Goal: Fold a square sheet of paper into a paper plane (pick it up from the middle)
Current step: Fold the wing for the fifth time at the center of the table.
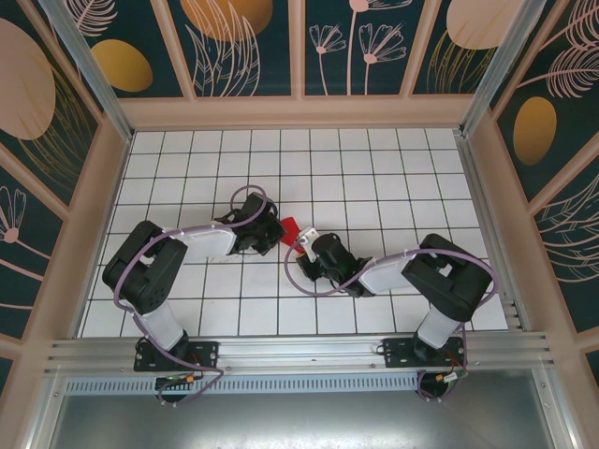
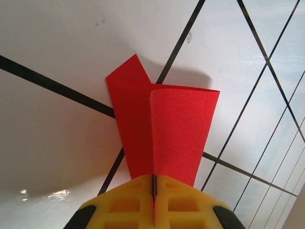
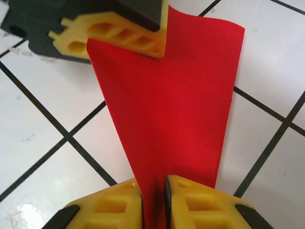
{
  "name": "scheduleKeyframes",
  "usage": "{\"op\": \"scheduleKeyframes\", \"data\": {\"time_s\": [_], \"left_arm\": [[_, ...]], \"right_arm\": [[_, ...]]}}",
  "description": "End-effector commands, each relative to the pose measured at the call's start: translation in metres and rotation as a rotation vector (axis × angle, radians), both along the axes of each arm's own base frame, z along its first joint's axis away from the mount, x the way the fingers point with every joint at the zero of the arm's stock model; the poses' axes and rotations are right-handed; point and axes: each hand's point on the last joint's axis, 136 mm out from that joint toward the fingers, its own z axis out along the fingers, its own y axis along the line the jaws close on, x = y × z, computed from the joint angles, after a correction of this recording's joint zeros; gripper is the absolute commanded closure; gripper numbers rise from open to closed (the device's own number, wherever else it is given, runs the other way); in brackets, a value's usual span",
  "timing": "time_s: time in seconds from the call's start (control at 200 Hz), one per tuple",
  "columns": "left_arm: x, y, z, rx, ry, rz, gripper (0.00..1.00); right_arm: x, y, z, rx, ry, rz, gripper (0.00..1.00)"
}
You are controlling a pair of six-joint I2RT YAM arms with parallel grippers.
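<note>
Right gripper [image 3: 153,182] is sitting slightly parted around the near end of the folded red paper [image 3: 167,109] while I am watching the left gripper [image 2: 153,180] pinching the far end shut, long axis running between them at mid-table.

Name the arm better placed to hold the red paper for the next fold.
Left. The left gripper is shut on the folded red paper; the right gripper has jaws slightly apart around the other end, so it is likely freer to reposition.
</note>
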Motion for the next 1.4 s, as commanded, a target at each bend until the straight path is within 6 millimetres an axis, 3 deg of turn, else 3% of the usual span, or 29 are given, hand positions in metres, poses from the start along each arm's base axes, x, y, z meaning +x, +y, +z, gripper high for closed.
{"op": "scheduleKeyframes", "data": {"time_s": [0.0, 0.305, 0.906, 1.066, 1.241, 1.281, 1.301, 1.396], "left_arm": [[0.004, -0.004, 0.012, -0.007, -0.012, -0.012, 0.96], [0.004, -0.008, 0.012, -0.015, -0.008, -0.027, 0.95], [0.003, -0.009, 0.007, -0.013, 0.002, -0.036, 0.94], [0.004, -0.009, 0.009, -0.014, -0.003, -0.036, 0.93], [0.006, -0.005, 0.015, 0.007, -0.028, -0.035, 0.80], [0.006, -0.002, 0.014, 0.026, -0.029, -0.031, 0.76], [0.007, -0.001, 0.025, 0.022, -0.053, -0.028, 0.74], [0.009, 0.011, 0.036, 0.076, -0.090, -0.009, 0.65]], "right_arm": [[0.005, -0.003, 0.008, -0.078, -0.082, 0.004, 0.78], [0.010, -0.008, 0.006, -0.161, -0.136, -0.003, 0.78], [0.010, 0.008, 0.014, -0.069, -0.105, 0.001, 0.79], [0.010, 0.007, 0.009, -0.082, -0.088, -0.005, 0.86], [0.010, 0.005, 0.007, -0.073, -0.061, -0.029, 1.00], [0.011, 0.005, 0.008, -0.061, -0.047, -0.035, 1.00], [0.010, 0.006, 0.008, -0.052, -0.037, -0.035, 1.00], [0.011, 0.010, 0.012, 0.022, 0.044, -0.042, 1.00]]}}
